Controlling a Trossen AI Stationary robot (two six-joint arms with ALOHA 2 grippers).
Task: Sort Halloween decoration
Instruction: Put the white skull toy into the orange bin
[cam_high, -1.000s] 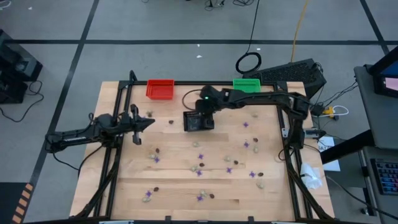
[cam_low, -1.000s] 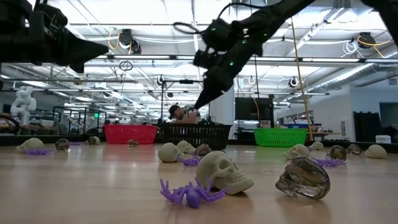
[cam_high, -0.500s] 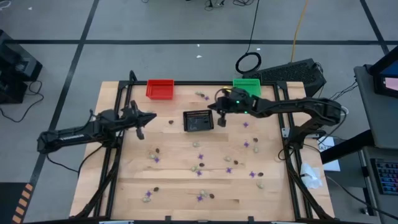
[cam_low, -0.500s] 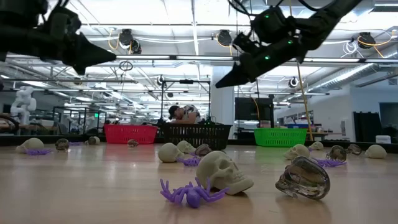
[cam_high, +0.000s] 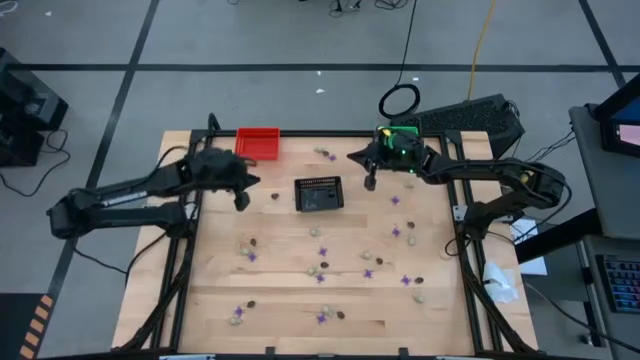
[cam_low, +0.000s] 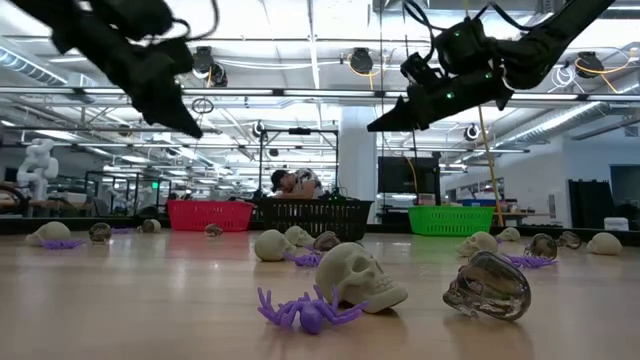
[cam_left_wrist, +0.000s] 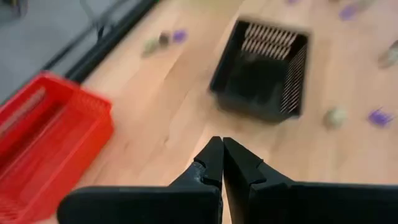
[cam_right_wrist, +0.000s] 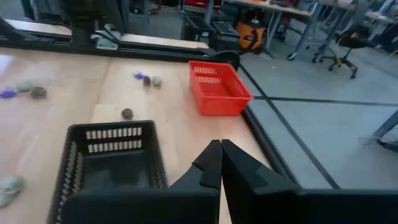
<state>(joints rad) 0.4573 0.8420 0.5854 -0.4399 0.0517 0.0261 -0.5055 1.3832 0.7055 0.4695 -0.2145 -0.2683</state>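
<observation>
1. Both arms had shifted since a second earlier: the right gripper (cam_high: 369, 183) had swung from above the black basket (cam_high: 319, 194) toward the green basket (cam_high: 396, 135); the left gripper (cam_high: 241, 202) had moved nearer the red basket (cam_high: 257, 143).
2. Jaws of both were clenched, grasping nothing.
3. Black basket interior: contents could not be told.
4. Halloween decoration (cam_high: 366, 272) lay scattered across the tabletop (cam_high: 280, 300).

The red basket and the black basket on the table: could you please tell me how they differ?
The red basket sits at the table's far edge; the black basket sits further in, toward the middle. The red one is bright with fine mesh walls; the black one is dark with slotted walls. Both are small, rectangular, open-topped and upright.
</observation>
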